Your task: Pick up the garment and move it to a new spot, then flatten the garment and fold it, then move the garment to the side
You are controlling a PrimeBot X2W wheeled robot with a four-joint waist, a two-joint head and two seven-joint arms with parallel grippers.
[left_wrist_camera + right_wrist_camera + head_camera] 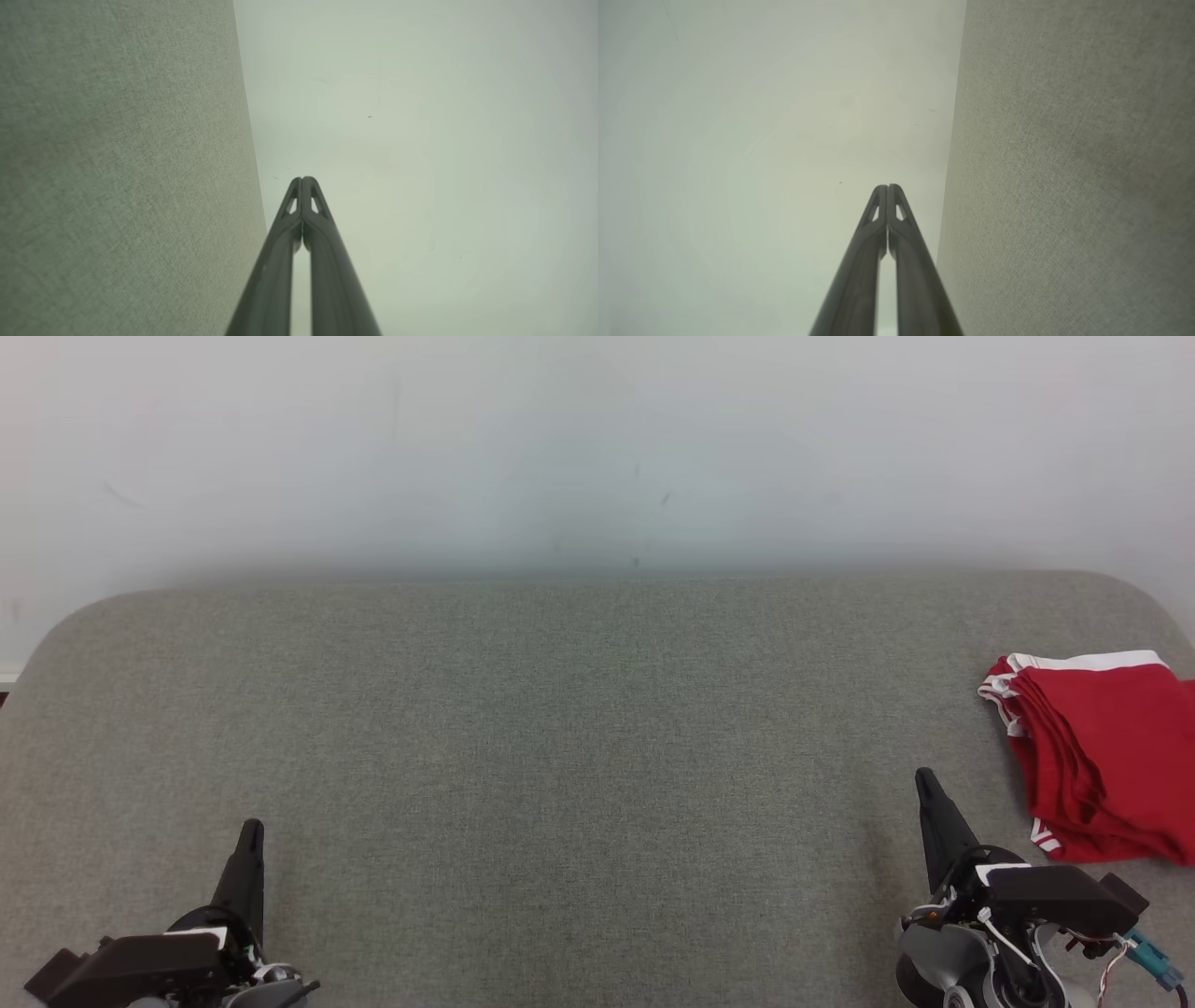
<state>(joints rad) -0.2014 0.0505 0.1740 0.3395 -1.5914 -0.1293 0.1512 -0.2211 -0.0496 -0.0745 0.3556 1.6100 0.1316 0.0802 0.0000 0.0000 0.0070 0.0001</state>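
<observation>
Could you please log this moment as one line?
garment: folded, far right | left pincer: shut, empty | right pincer: shut, empty

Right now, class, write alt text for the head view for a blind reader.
A folded red garment with white trim lies at the right edge of a grey fabric surface. The left gripper and right gripper sit low, fingers shut, holding nothing.

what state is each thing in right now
garment: folded, lying at the right edge of the grey surface, not held
left tool: shut, empty
right tool: shut, empty, fingertips left of the garment and apart from it
</observation>
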